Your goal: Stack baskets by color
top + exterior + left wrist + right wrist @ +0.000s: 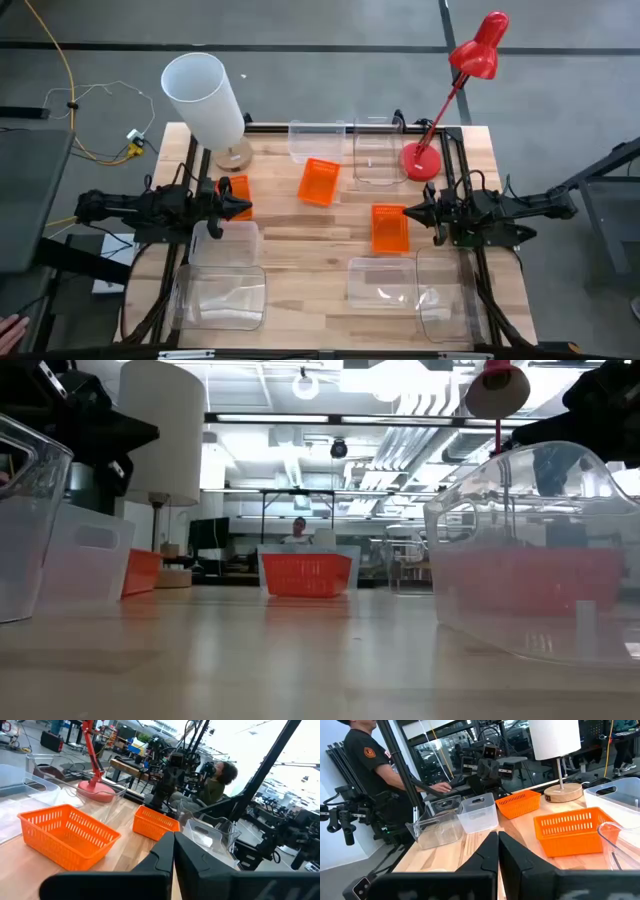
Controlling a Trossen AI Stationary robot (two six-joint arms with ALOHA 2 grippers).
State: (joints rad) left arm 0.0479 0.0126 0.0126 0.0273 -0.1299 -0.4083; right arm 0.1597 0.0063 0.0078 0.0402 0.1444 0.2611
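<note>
My left gripper (243,207) and right gripper (408,213) closed, empty, level over bench (330,262) sides; right wrist view shows person (370,765).

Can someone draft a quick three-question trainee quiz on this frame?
1. How many orange baskets are on the table?
2. True or false: an orange basket is already stacked inside another.
3. Which object stands at the table's far right corner? A) white shade lamp B) red lamp C) orange basket

Key
1. Three: one by the left gripper, the left basket; the middle basket; and the right basket by the right gripper.
2. False: all three sit apart on the table.
3. B, the red lamp; the white shade lamp is at the far left.
</note>
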